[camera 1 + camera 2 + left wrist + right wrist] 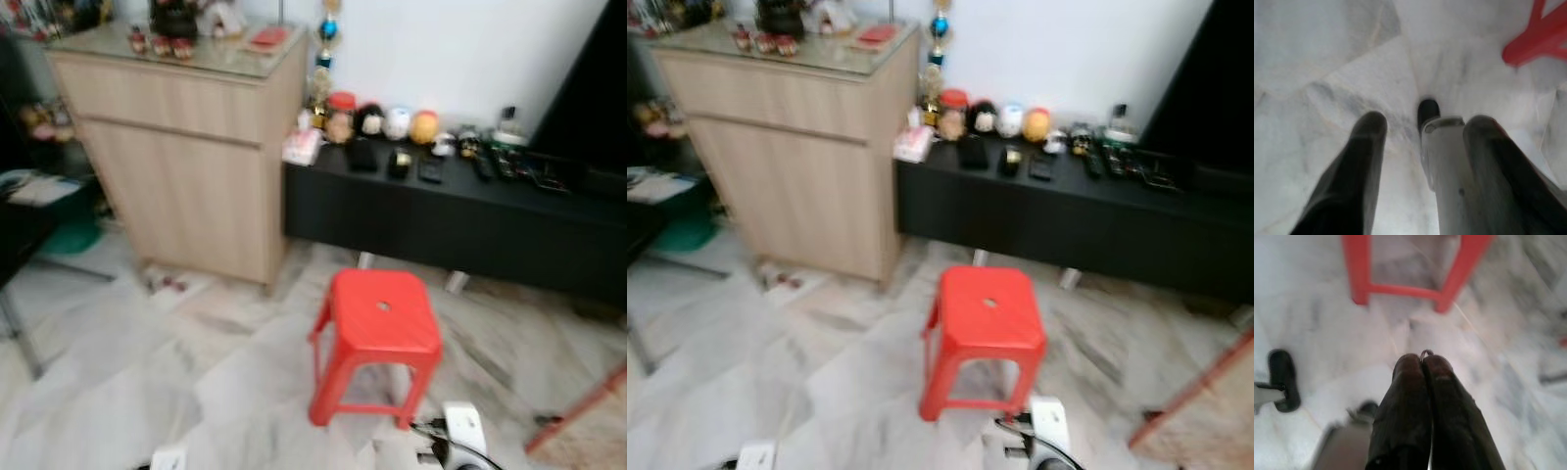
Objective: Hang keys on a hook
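My right gripper (pixel 1422 363) hangs low over the marble floor and is shut on a thin metal key ring (pixel 1426 353), whose loop just pokes out between the fingertips. The keys themselves are hidden behind the fingers. The left gripper (pixel 1425 132) also points down at the floor and is open, with nothing between its two black fingers (pixel 1367 142). The white wrist of the right arm (pixel 462 428) shows at the bottom edge of the left eye view, beside the red stool.
A red plastic stool (pixel 382 315) stands just ahead on the floor. Behind it is a low black bench (pixel 441 215) with figurines and remotes, and a tall wooden cabinet (pixel 186 147) to its left. A board's red slanted edge (pixel 578 411) crosses the lower right.
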Controlling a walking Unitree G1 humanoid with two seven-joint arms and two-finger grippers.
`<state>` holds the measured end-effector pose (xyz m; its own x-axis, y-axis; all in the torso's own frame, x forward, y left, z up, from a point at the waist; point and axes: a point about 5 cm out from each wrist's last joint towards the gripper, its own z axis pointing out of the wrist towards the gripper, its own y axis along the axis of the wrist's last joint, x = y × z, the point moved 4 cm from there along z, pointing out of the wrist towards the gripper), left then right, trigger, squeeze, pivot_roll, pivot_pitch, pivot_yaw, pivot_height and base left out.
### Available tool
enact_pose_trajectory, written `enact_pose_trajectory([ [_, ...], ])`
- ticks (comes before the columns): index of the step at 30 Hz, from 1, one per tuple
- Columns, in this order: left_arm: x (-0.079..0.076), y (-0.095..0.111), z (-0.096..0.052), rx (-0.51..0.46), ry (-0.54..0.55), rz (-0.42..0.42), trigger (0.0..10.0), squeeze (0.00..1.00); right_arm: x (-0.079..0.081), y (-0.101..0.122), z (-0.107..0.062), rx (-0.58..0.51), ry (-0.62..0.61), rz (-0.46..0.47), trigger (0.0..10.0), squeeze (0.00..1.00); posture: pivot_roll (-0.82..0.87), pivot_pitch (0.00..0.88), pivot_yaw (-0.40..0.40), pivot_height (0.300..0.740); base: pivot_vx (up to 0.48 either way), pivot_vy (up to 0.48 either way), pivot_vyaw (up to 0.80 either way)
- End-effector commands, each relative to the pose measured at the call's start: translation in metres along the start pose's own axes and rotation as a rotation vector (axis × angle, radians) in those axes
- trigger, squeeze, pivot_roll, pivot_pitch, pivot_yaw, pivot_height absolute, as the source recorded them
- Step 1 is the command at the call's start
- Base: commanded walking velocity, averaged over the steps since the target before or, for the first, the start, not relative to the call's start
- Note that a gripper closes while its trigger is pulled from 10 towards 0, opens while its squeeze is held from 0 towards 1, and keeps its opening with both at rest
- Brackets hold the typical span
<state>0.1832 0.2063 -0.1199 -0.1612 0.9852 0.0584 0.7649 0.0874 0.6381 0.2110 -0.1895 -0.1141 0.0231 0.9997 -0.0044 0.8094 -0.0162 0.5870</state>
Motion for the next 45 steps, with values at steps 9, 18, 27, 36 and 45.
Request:
enact_pose_trajectory([
  [9, 0.012, -0.024, -0.006, 0.086, 0.017, 0.031, 10.0, 0.0, 0.002, -0.007, -0.001, 0.014, -0.003, 0.007, 10.0, 0.0, 0.03, 0.0, -0.089, 0.74, -0.059, 0.0, 0.0],
  [18, 0.016, -0.023, -0.006, 0.08, 0.02, 0.03, 10.0, 0.0, 0.005, -0.008, -0.001, 0.019, -0.001, 0.001, 10.0, 0.0, 0.03, 0.0, -0.09, 0.74, 0.0, 0.0, 0.0],
  [27, 0.015, -0.024, -0.006, 0.086, 0.009, 0.055, 10.0, 0.0, 0.002, -0.008, -0.001, 0.019, -0.004, 0.003, 10.0, 0.0, 0.04, 0.0, -0.094, 0.74, 0.0, 0.0, 0.0],
  [36, 0.006, -0.027, -0.007, 0.085, -0.016, 0.081, 10.0, 0.0, -0.011, -0.012, -0.003, 0.025, -0.021, 0.01, 10.0, 0.0, 0.04, 0.0, -0.097, 0.74, 0.0, 0.0, 0.0],
  [45, 0.004, -0.028, -0.008, 0.083, -0.016, 0.078, 10.0, 0.0, -0.013, -0.018, -0.005, 0.036, -0.027, 0.008, 10.0, 0.0, 0.04, 0.0, -0.099, 0.74, 0.0, 0.0, 0.0],
])
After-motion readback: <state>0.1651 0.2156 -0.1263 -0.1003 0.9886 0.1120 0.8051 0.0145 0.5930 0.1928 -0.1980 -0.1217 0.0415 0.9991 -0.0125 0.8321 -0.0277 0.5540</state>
